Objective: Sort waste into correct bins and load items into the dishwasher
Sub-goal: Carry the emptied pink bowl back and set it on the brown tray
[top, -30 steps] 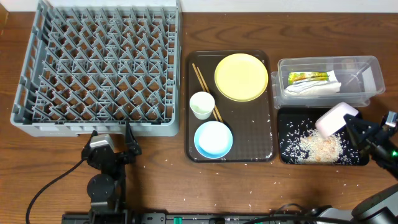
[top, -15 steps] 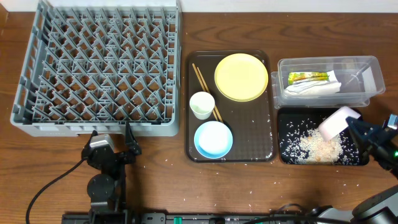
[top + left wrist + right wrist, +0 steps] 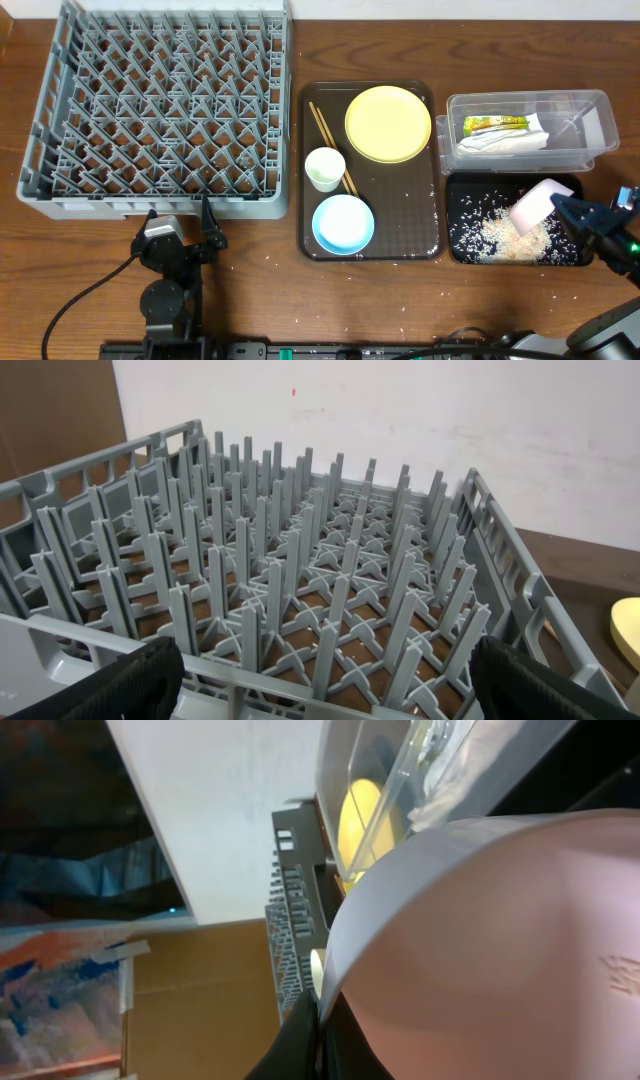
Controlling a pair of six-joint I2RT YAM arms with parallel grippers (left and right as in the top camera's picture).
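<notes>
The right gripper [image 3: 558,207], clamped on the rim of a tilted round white bowl [image 3: 530,204], hangs at lower right over loose rice [image 3: 512,238] in the shallow black rectangular tray [image 3: 462,190]. The grey pegged dish rack [image 3: 150,208] lies far left, nearer the wide-open left gripper [image 3: 180,225].

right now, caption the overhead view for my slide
Right gripper holds the white bowl tilted over the black tray of rice; left gripper open by the grey rack.

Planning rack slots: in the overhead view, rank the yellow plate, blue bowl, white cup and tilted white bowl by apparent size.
1. yellow plate, largest
2. blue bowl
3. white cup, smallest
Unranked: white bowl, because it is tilted and its apparent size misleads.
</notes>
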